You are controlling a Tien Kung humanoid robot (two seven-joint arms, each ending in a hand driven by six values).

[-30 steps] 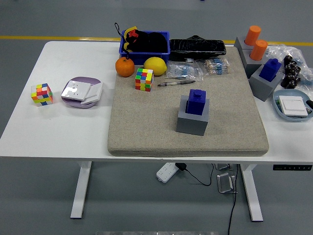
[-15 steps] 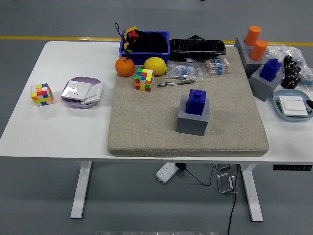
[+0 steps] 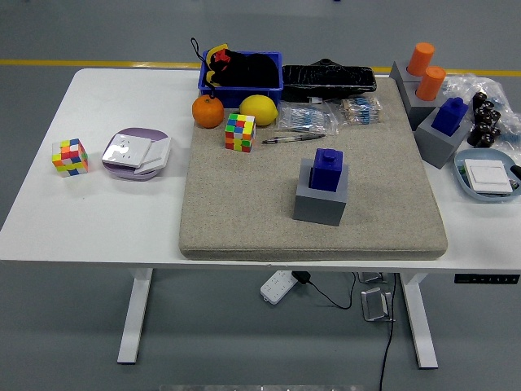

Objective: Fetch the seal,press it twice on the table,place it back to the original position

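table (image 3: 98, 228): white rectangular top on white legs; bore everything.
mat (image 3: 244, 220): big beige felt pad, mid-table.
seal's grey block (image 3: 320, 201): grey holder on the mat, right of centre.
seal (image 3: 327, 169): blue blocky stamp stood upright in that holder, knob up. That fit both a seal awaiting fetching and one already put back; couldn't tell which.
my hands: neither showed in the head view, so whether wide or curled I couldn't tell.
grip advice: any grasp should take the blue body from above, pull straight up, keep the block from tipping.
obstacles: bare mat around the block; multicoloured puzzle cube (image 3: 240, 132) and pen (image 3: 293, 138) lay behind, well apart.
lookalike: second blue stamp (image 3: 449, 115) at the right edge.
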